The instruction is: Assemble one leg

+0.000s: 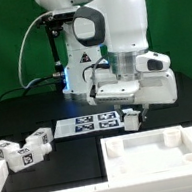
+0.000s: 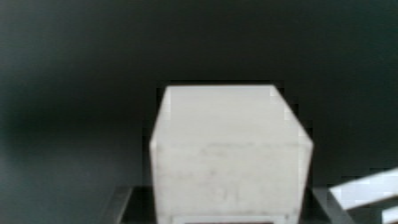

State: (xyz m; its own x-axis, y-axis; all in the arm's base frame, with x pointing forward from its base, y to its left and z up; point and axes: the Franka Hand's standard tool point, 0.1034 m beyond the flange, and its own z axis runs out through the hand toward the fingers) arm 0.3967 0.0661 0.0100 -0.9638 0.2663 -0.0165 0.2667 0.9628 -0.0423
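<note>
Looking across the exterior view, we see the arm reaching down over the black table, its gripper pinching the leg — the fingers are pressed in on its sides, and one end faces us. The leg lies flat in the grip. We cannot tell whether it touches the table or hangs just above it. It sits just beside the end of the marker board that lies toward the exterior view's right, and behind the tabletop, near that slab's far edge but apart from it. The tabletop lies flat at the front, toward the exterior view's right, with raised sockets at its corners. Well apart, toward the exterior view's left, three loose legs lie close together on the table, their tags facing us. A further white part is cut off at the frame's edge on that same side; we cannot tell what it is.

In the wrist view the leg fills the middle — a plain white block seen along one long face, against the dark table. The picture is too blurred for us to read any detail on its faces. A pale sliver pokes in at one corner; we cannot name it.
</note>
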